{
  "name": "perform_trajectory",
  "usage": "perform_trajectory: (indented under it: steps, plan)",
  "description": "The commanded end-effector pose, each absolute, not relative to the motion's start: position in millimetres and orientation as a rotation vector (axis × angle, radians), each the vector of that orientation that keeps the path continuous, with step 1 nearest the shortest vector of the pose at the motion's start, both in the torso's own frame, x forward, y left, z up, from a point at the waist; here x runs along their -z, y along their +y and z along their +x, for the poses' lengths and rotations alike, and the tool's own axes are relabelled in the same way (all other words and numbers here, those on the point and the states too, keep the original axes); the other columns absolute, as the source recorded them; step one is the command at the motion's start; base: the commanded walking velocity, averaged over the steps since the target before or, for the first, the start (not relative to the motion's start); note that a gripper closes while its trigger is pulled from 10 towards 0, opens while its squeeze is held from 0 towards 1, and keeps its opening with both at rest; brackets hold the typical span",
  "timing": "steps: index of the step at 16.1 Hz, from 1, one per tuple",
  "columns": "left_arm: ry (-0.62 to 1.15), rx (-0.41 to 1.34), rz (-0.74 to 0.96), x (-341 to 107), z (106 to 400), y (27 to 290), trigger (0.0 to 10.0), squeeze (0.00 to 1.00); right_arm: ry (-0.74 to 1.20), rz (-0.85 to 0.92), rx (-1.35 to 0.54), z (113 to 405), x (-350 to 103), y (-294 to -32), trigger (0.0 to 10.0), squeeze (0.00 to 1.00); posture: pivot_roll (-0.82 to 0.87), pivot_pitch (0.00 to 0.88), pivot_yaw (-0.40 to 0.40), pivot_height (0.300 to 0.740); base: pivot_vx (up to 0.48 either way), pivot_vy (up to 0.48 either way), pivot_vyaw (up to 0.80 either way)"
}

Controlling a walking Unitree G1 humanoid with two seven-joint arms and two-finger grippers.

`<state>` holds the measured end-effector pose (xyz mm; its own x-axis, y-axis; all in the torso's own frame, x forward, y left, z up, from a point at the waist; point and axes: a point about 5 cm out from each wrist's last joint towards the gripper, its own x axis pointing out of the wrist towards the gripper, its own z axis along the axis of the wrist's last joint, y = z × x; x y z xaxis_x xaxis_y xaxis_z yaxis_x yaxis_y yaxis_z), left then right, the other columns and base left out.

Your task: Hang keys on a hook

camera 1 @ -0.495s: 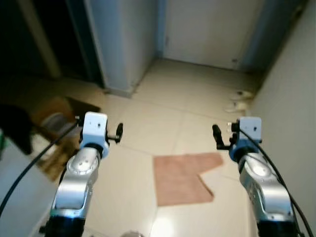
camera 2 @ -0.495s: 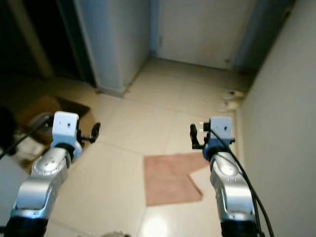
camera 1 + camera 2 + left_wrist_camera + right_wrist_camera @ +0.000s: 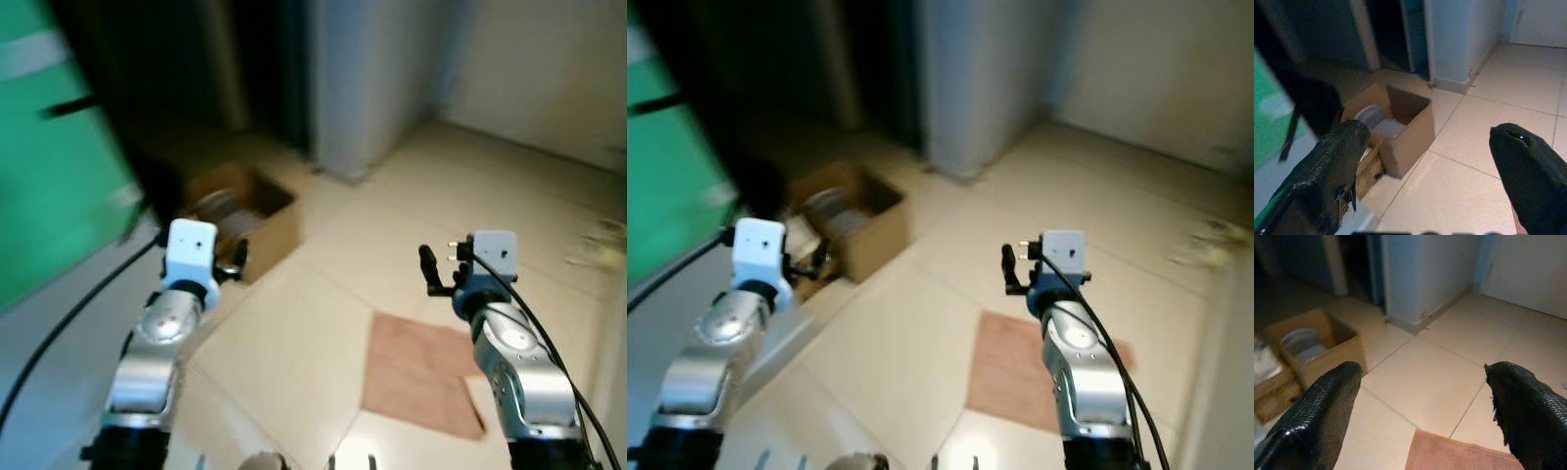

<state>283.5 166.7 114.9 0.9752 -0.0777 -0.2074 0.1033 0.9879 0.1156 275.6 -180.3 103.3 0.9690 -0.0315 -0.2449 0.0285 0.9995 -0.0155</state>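
While I looked for the keys and the hook, I could find neither among what lay before me, so I judged I had yet to find them. I carried the left gripper (image 3: 1425, 161) and the right gripper (image 3: 1420, 401) raised ahead at about chest height, well apart, each with its fingers spread wide and nothing between them, ready rather than committed. Below the right arm lay a pinkish mat (image 3: 421, 377) on the pale tiled floor (image 3: 294, 333). Near the left gripper stood an open cardboard box (image 3: 1400, 127) with pale round things inside, beside a dark doorway (image 3: 245, 69). A green surface (image 3: 49, 157) close on my left was blurred.
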Motion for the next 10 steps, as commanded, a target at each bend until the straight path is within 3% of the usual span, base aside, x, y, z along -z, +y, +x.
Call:
perform_trajectory:
  steps: [1,10]
  plan:
    - [0.186,0.088,0.131,-119.7,285.2,169.8,10.0,0.00,0.242,-0.003,0.030,277.8,-105.9,-179.7,10.0,1.00,-0.10,0.000,0.005,0.740,0.000,0.000,0.80]
    - [0.186,0.107,0.130,-119.5,285.8,168.6,10.0,0.00,0.251,-0.002,0.031,275.6,-104.8,-178.4,10.0,1.00,-0.11,0.000,0.016,0.740,0.000,0.000,0.80]
